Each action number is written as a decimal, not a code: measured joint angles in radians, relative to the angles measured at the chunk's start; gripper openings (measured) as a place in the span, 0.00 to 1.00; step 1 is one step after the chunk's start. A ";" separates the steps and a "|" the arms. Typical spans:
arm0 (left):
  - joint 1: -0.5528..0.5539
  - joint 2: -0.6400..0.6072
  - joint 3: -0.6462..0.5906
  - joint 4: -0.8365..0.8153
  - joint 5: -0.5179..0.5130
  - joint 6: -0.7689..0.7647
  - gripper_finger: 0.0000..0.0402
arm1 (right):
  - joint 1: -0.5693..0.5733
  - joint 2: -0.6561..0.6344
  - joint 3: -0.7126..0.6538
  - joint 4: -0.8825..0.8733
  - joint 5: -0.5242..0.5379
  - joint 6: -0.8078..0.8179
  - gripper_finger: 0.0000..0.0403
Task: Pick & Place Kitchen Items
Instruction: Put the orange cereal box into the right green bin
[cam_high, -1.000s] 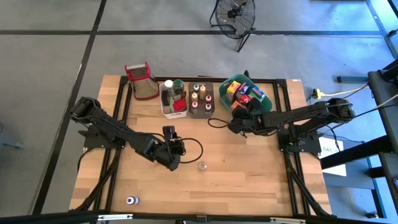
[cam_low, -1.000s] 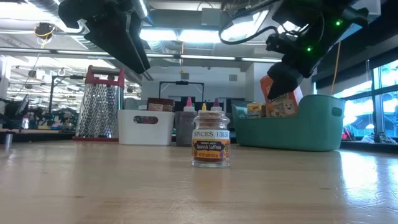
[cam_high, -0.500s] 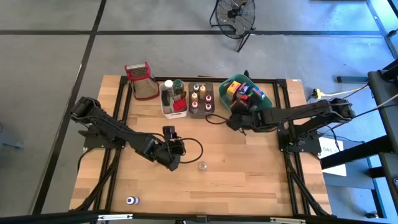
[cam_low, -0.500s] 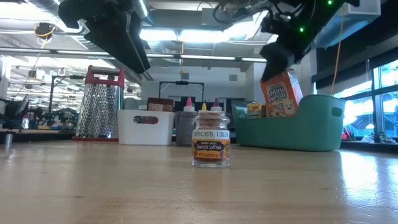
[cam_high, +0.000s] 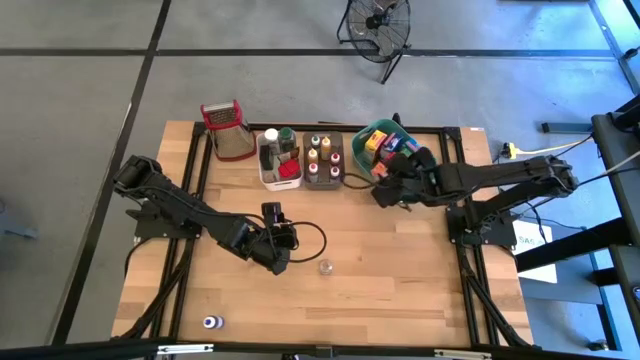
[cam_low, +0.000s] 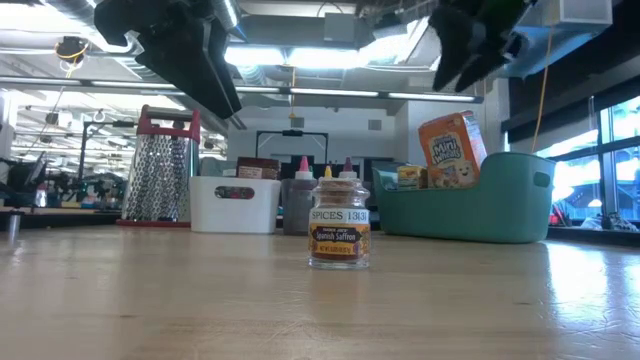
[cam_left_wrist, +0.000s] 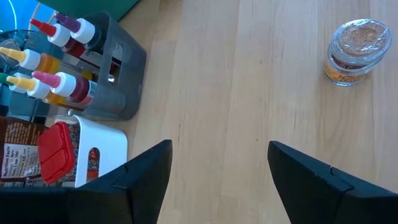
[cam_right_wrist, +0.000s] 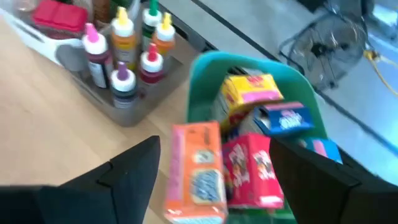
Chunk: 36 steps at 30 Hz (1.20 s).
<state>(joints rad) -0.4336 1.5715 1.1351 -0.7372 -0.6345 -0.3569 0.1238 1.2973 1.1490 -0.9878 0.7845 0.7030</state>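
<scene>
**Orange box rests in the teal bin, both pincers released**

Nearest to us on the counter (cam_high: 400, 290), a small blue-capped jar (cam_high: 210, 322) sits alone at the near left corner. Farther in, near the middle, we see the spice jar (cam_low: 339, 226) standing upright with bare wood around it. Just to its left the left pincer (cam_left_wrist: 217, 163) hangs above the counter, its fingers spread and holding nothing.

Along the far edge, from left to right, we find the steel grater (cam_high: 228, 130) with its red handle, the white bin (cam_low: 235, 203) with bottles and a red-lidded container, the grey rack (cam_left_wrist: 115, 74) of 6 squeeze bottles, and the teal bin (cam_low: 500, 205). Inside the teal bin the orange box (cam_right_wrist: 199, 171) stands on end at its near left side, beside a red box (cam_right_wrist: 252, 171), a yellow box (cam_right_wrist: 252, 92) and a blue box (cam_right_wrist: 285, 118). The right pincer (cam_right_wrist: 214, 163) hovers above that bin, released, clear of the orange box.
</scene>
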 joint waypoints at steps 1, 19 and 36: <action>0.000 0.000 0.000 0.000 0.000 0.000 0.65 | 0.000 -0.008 0.002 -0.026 0.000 0.028 0.76; 0.000 0.000 0.000 0.003 0.000 0.002 0.65 | -0.034 -0.013 -0.084 -0.094 0.058 0.129 0.76; 0.000 0.000 0.000 0.003 0.000 0.003 0.65 | -0.075 -0.014 -0.172 -0.032 0.007 0.156 0.76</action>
<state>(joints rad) -0.4335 1.5715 1.1351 -0.7341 -0.6350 -0.3538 0.0486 1.2831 0.9768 -1.0203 0.7915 0.8586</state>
